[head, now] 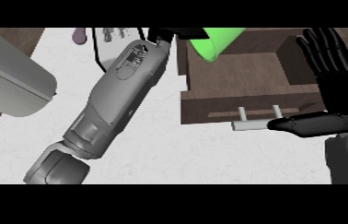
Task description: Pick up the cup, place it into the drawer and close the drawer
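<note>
Bright green plastic cup (pixel 214 42), tapered and tilted, showing at the upper centre of the frame, its narrower end pointing down toward the inside of the brown wooden drawer (pixel 238 75). Hanging above the open drawer's back left corner, upper part running out at the top edge. Held from the left by the black left hand (pixel 170 34), only partly showing at the top centre; fingers mostly hidden behind the cup and the picture's edge, so hard telling exactly how curled, though seemingly clasping the cup's wide end. Grey left forearm (pixel 119 94) stretching diagonally from the lower left of the frame up to that hand, crossing the white speckled tabletop (pixel 176 154).

Drawer pulled open at the centre right, bare wooden floor visible inside, dark front panel facing the lower edge, carrying a pale grey bar handle (pixel 255 121) on two posts. Black right hand (pixel 325 71) standing at the far right of the frame, fingers straight and slightly spread, pointing up beside the drawer's right wall, thumb (pixel 306 125) reaching left toward the handle's right end, just beside it.

Grey rounded appliance (pixel 24 85) lying at the left edge. Small pinkish and grey utensils (pixel 102 35) showing at the upper left, too small for telling apart.
</note>
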Available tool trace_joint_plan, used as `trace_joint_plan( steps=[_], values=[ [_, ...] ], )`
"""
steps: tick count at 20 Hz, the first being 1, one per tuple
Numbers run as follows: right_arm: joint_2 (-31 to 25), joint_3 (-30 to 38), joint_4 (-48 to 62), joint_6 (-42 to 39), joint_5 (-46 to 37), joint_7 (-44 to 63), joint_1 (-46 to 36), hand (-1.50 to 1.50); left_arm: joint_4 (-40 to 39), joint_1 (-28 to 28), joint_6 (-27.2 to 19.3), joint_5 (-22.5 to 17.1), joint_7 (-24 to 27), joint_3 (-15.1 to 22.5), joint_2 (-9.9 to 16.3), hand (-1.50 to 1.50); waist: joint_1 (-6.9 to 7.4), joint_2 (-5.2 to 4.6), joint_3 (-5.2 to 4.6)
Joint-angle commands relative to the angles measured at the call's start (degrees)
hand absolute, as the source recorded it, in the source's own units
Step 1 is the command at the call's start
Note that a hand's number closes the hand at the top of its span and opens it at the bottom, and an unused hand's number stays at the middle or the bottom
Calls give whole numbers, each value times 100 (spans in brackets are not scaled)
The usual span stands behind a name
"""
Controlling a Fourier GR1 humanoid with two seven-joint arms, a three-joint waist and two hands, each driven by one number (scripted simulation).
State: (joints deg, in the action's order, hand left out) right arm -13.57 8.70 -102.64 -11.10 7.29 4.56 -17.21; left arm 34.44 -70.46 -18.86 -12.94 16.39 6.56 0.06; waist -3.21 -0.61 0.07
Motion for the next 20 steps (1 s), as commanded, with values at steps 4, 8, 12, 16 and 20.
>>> trace_joint_plan(
  steps=[4, 8, 12, 16, 20],
  values=[
    [41, -39, 55, -101, 26, -227, -3, -150, -1358, -680, -142, -222, -133, 402, -6, 150, -215, -87, 5],
    [45, -56, 64, -126, 114, -146, -164, -150, -1634, -786, 173, -398, -571, 867, -6, 150, -472, -133, 10],
    [38, -198, -23, -142, 151, 115, -460, -150, -1705, -339, 347, -479, -377, 1359, -6, 150, -633, -162, 3],
    [81, -221, 100, -273, 184, -177, -373, -150, -1639, -424, 351, -643, -495, 1574, -6, -150, -780, -196, 9],
    [234, -518, 302, -518, 426, -80, -694, -150, -1393, -200, 350, -1146, -51, 1376, -6, -150, -779, -252, -2]
  ],
)
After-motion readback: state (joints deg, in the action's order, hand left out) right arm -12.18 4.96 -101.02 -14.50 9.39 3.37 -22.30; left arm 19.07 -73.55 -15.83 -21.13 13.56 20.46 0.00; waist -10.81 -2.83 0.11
